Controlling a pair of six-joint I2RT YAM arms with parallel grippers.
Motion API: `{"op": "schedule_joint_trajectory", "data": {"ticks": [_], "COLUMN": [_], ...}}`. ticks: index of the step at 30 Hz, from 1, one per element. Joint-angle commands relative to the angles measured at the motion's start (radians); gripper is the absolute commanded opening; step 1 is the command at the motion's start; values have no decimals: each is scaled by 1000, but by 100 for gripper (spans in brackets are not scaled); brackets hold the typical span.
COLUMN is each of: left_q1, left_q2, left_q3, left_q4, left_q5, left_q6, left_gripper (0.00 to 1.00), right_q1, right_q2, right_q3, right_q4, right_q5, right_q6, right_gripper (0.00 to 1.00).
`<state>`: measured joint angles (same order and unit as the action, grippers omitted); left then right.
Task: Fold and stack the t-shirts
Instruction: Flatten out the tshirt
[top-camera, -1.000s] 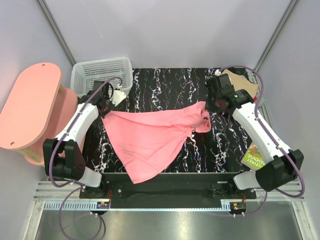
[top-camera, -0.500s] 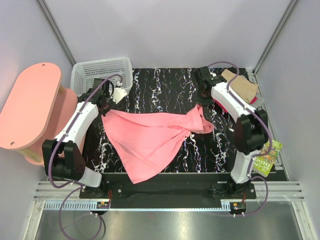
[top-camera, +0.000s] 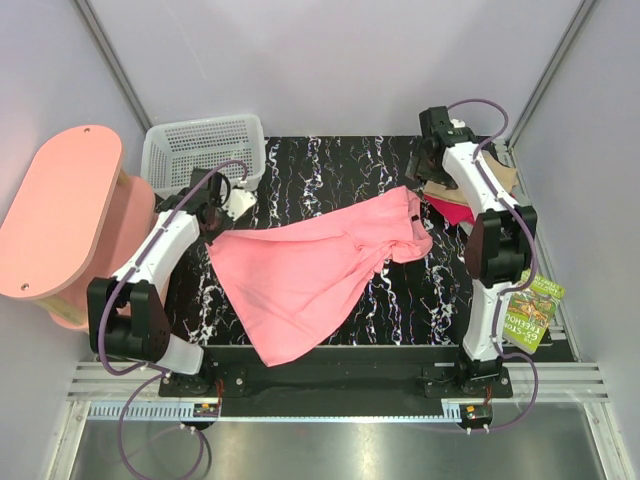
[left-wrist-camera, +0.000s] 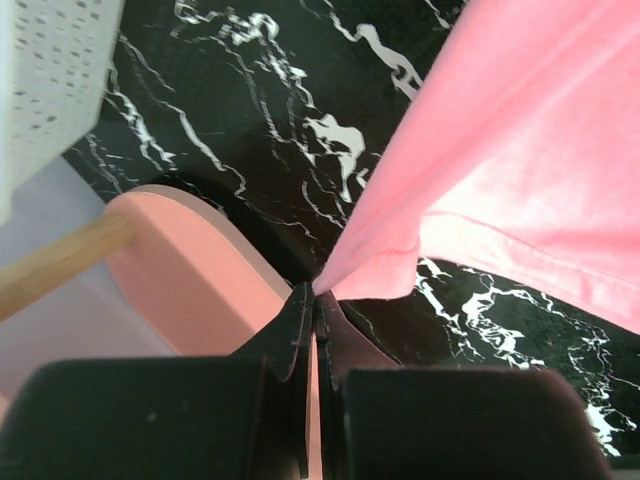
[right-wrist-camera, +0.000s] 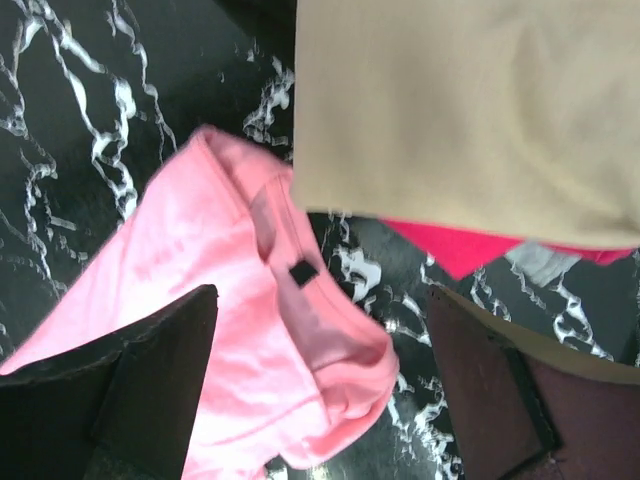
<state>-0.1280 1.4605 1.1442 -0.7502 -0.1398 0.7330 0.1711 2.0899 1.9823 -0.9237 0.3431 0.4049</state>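
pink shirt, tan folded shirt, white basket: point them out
pink shirt (top-camera: 300, 280): top view, middle of the spread cloth
tan folded shirt (right-wrist-camera: 460, 110): right wrist view, flat top face
white basket (top-camera: 200, 145): top view, bare mesh inside

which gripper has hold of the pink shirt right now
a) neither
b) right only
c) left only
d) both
C: the left gripper is pinched shut on a corner of the pink shirt, while the right gripper stands open over the collar end with nothing between its fingers.
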Motion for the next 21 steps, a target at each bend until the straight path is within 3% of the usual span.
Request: {"op": "schedule_joint_trajectory", "data": {"ticks": [1, 3, 6, 9, 21], "left_q1": [1, 1, 1, 1, -2], "left_q2": [-40, -39, -31, -26, -43], "left_q3": [-31, -34, -31, -29, -44], "left_q4": [41, 48, 49, 48, 49], "left_q5": [11, 11, 14, 19, 14], "left_q6": [8, 9, 6, 2, 2], "left_gripper": [0, 0, 0, 0, 0], "right_q1": [16, 16, 16, 16, 15], "right_q2": [-168, -258, -329, -326, -217], "right_q3": [-150, -297, -462, -507, -545], "right_q4": [-12, 48, 149, 177, 210], "right_q5": [-53, -172, -306, -366, -428], "right_q6": [61, 106, 150, 166, 181], "right_gripper": [88, 77, 71, 65, 64]}}
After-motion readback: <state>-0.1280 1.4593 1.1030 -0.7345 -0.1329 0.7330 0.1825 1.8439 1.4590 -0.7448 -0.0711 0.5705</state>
